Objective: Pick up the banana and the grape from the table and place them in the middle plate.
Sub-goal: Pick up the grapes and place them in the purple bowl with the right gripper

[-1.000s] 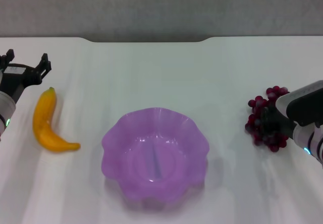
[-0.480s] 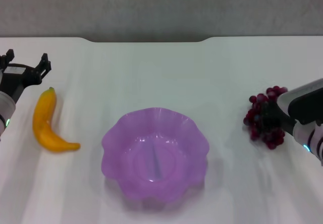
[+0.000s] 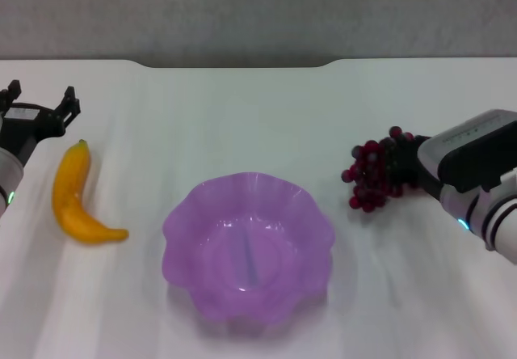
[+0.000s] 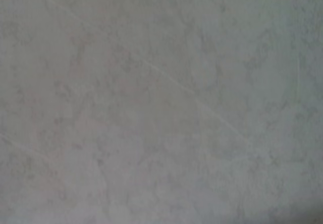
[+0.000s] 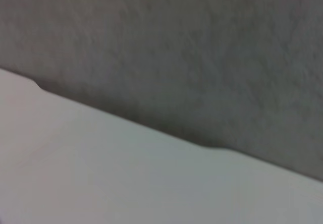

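Grapes hang clamped in my right fingers, above the surface just beside the middle plate; next I judge they need carrying over its bowl and releasing. Banana lies near my spread left fingers. No writing readable.

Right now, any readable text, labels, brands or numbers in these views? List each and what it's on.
None readable.
The banana, the grape, the middle plate and the table carry no print.
The right hand, at the grape, and the left hand, beyond the banana's stem end, show no legible marking; the small lights on each arm are not characters.
Both wrist views show only plain surfaces, no writing.
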Action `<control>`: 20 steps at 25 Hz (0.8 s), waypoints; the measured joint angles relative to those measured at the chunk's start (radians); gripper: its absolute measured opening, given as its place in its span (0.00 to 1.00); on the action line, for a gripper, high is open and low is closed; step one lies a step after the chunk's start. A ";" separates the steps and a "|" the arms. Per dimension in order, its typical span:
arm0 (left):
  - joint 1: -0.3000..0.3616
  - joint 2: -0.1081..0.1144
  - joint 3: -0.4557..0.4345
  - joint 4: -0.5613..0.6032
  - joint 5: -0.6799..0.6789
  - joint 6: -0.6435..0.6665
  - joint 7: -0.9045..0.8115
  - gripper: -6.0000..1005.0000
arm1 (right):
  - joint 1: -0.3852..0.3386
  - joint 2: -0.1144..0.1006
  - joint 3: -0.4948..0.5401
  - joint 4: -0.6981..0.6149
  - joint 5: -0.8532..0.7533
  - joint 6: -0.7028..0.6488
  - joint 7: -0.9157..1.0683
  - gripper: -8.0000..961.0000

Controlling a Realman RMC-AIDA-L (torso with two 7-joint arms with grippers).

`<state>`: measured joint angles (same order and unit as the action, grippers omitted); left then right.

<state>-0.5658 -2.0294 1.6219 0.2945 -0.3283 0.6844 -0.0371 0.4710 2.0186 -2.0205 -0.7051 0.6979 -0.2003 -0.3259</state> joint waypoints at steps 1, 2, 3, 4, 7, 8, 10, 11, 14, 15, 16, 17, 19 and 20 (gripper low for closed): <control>0.001 0.000 0.000 0.000 0.000 0.000 0.000 0.87 | -0.001 0.000 -0.007 -0.008 0.000 -0.009 0.000 0.13; 0.002 0.000 -0.001 0.000 0.000 0.000 0.001 0.87 | -0.001 0.000 -0.014 -0.018 0.000 -0.019 0.000 0.13; 0.002 0.000 -0.002 0.000 0.000 0.000 0.001 0.87 | -0.002 0.000 -0.019 -0.028 0.000 -0.025 0.000 0.13; 0.002 0.000 -0.002 0.000 0.000 -0.001 0.002 0.87 | -0.002 0.000 -0.022 -0.038 0.000 -0.027 0.000 0.13; 0.003 0.000 -0.002 0.000 0.000 -0.001 0.002 0.87 | -0.005 -0.001 -0.025 -0.071 0.000 -0.029 0.000 0.13; 0.005 0.000 -0.002 -0.002 0.000 -0.001 0.002 0.87 | -0.007 -0.002 -0.025 -0.079 -0.001 -0.029 -0.001 0.13; 0.006 0.001 -0.002 -0.006 0.000 -0.001 0.002 0.87 | -0.015 -0.003 -0.022 -0.095 -0.005 -0.043 -0.007 0.13; 0.006 0.001 -0.002 -0.008 0.000 -0.001 0.002 0.87 | -0.021 -0.004 -0.019 -0.100 -0.007 -0.055 -0.008 0.13; 0.008 0.001 0.000 -0.009 0.000 -0.002 0.002 0.87 | -0.034 -0.007 -0.014 -0.125 -0.009 -0.075 -0.011 0.12; 0.009 0.001 0.000 -0.010 0.000 -0.002 0.002 0.87 | -0.040 -0.007 -0.008 -0.138 -0.010 -0.076 -0.015 0.12; 0.011 0.001 0.001 -0.010 0.000 -0.002 0.002 0.87 | -0.046 -0.008 -0.002 -0.151 -0.011 -0.076 -0.022 0.12; 0.011 0.001 0.001 -0.010 0.000 -0.002 0.002 0.87 | -0.053 -0.008 0.008 -0.166 -0.012 -0.075 -0.036 0.12; 0.011 0.002 0.001 -0.010 0.000 -0.002 0.002 0.87 | -0.075 -0.008 0.030 -0.209 -0.012 -0.068 -0.073 0.12; 0.011 0.002 0.002 -0.010 0.000 -0.002 0.002 0.87 | -0.086 -0.008 0.043 -0.234 -0.012 -0.058 -0.086 0.12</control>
<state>-0.5545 -2.0278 1.6236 0.2841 -0.3283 0.6825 -0.0352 0.3846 2.0110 -1.9777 -0.9387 0.6856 -0.2582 -0.4115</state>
